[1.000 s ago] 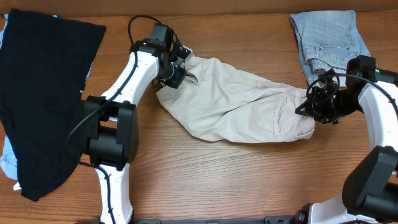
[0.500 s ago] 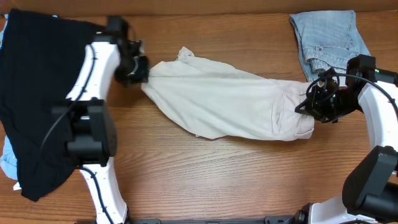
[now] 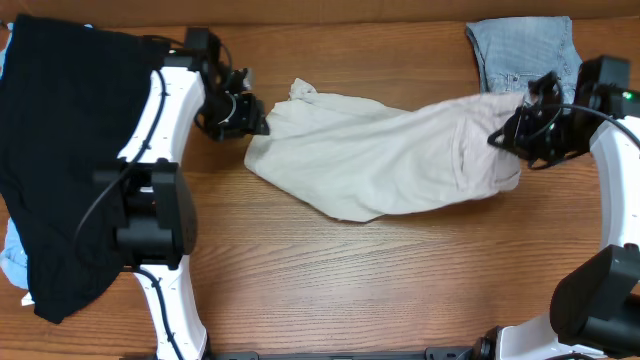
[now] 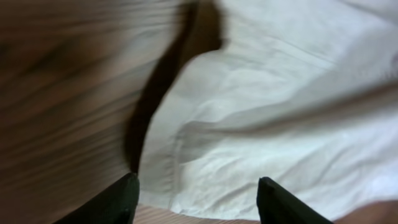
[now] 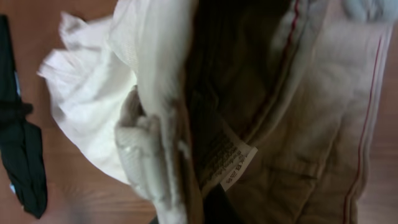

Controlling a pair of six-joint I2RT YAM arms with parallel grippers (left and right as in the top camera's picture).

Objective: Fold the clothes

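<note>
On the wooden table (image 3: 350, 290) we see the black garment (image 3: 60, 150) spread at the far left, unmoved. The khaki shorts (image 3: 380, 160) stretch across the middle. Their right end now sits farther back than half a second ago, overlapping the edge of the denim shorts (image 3: 515, 50) in the overhead view. The left gripper (image 3: 250, 115), which was clamped on the shorts' left edge, now has its jaws wide apart just beside that edge, and the cloth lies loose beneath them. The right gripper (image 3: 515, 135) stays pinched on the bunched waistband end, where the white label (image 5: 239, 168) shows.
</note>
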